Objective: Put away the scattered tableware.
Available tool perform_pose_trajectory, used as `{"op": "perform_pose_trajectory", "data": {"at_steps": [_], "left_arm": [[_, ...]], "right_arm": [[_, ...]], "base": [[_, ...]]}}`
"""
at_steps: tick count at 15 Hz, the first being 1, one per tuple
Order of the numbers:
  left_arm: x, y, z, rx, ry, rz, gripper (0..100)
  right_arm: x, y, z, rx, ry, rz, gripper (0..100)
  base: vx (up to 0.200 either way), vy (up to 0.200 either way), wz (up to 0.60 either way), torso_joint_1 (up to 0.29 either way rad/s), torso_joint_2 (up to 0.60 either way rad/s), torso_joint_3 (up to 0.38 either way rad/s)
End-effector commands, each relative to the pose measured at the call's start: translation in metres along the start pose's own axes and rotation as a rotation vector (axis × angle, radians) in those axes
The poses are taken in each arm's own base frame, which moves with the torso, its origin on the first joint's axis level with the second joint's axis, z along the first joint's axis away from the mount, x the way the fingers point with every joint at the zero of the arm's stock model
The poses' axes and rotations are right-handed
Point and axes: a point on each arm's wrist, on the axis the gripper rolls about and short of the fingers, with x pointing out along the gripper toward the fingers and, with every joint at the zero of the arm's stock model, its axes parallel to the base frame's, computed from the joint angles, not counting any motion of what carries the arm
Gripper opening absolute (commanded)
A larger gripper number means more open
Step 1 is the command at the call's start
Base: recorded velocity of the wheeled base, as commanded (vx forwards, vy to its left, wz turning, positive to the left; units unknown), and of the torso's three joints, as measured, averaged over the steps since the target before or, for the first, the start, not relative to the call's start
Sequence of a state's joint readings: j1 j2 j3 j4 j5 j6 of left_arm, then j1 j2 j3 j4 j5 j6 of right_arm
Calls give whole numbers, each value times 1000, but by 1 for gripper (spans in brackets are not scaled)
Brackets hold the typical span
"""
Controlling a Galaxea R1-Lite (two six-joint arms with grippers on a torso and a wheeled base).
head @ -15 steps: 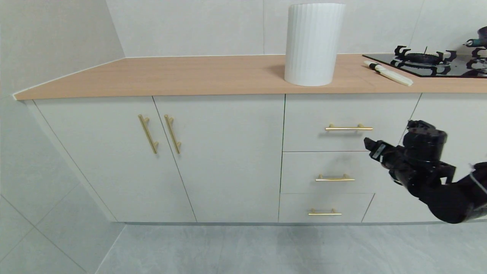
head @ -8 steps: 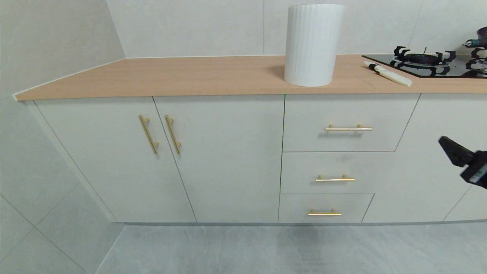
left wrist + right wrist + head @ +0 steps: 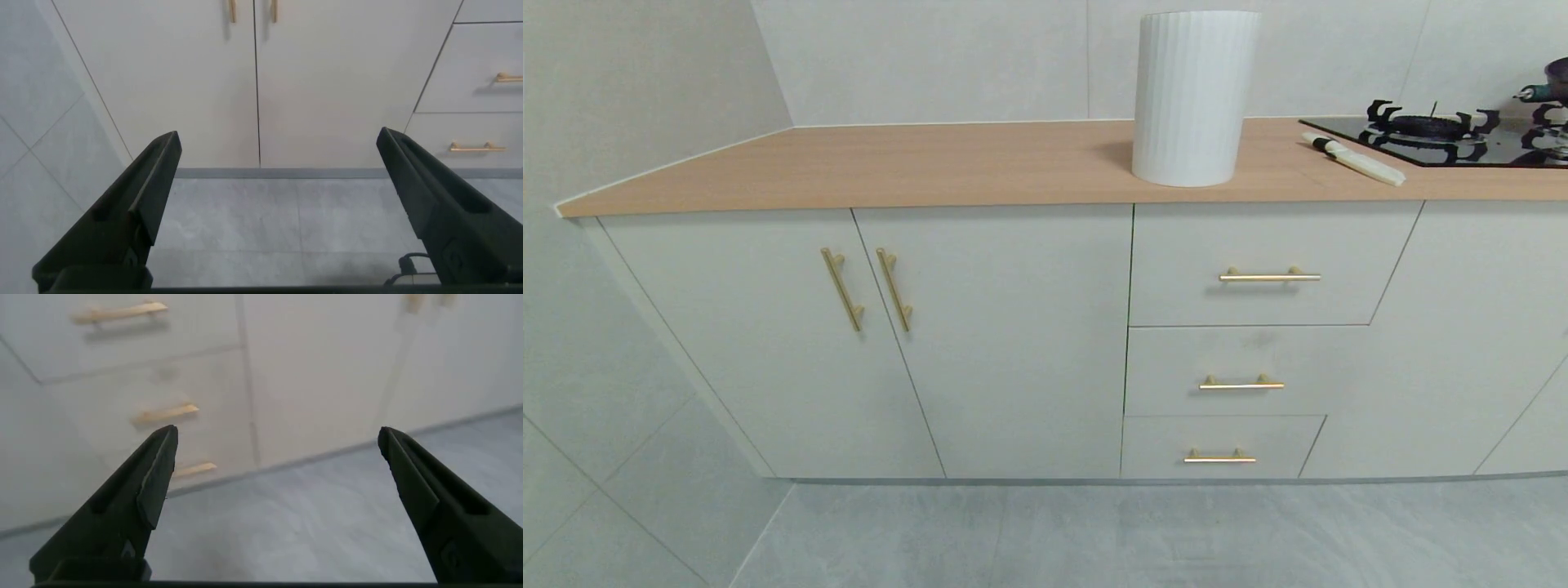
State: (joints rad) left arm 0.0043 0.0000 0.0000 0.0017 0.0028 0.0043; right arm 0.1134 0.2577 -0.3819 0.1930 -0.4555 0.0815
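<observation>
Wood-toned laminate countertop (image 3: pixel 931 167) carries the one loose piece I can make out: a slim cream-coloured utensil with a black band (image 3: pixel 1353 158) (knife or spatula, can't tell which). It lies flat near the front edge, between the tall white ribbed cylinder (image 3: pixel 1191 98) and the black glass hob (image 3: pixel 1445 139), just beside the hob's corner. Its long axis runs diagonally, banded end toward the back wall, pale end toward the front edge & the robot's right. Left gripper (image 3: pixel 276 139) is spread wide w/ nothing between the fingers, facing the pale cupboard doors (image 3: pixel 327 73) low by the floor. Right gripper (image 3: pixel 276 433) is likewise wide apart & empty, facing the pale drawers with brass bar handles (image 3: pixel 196 380). So the utensil sits well above both, up & to the right; the right arm looks nearer, and prob. should close across the utensil's narrow width
</observation>
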Motion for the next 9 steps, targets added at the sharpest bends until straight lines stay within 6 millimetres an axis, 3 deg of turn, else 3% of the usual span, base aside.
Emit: {"op": "perform_pose_trajectory", "data": {"at_steps": [1,4,9], "left_arm": [[0,0,0,0,0,1,100],[0,0,0,0,0,1,100],[0,0,0,0,0,1,100]], "right_arm": [[-40,-11,-10,68,-198,-90,100],[-29,-8,-34,56,-141,-27,100],[3,7,-85,-5,-101,284,100]], "base": [[0,0,0,0,0,0],[0,0,0,0,0,0],[0,0,0,0,0,0]]}}
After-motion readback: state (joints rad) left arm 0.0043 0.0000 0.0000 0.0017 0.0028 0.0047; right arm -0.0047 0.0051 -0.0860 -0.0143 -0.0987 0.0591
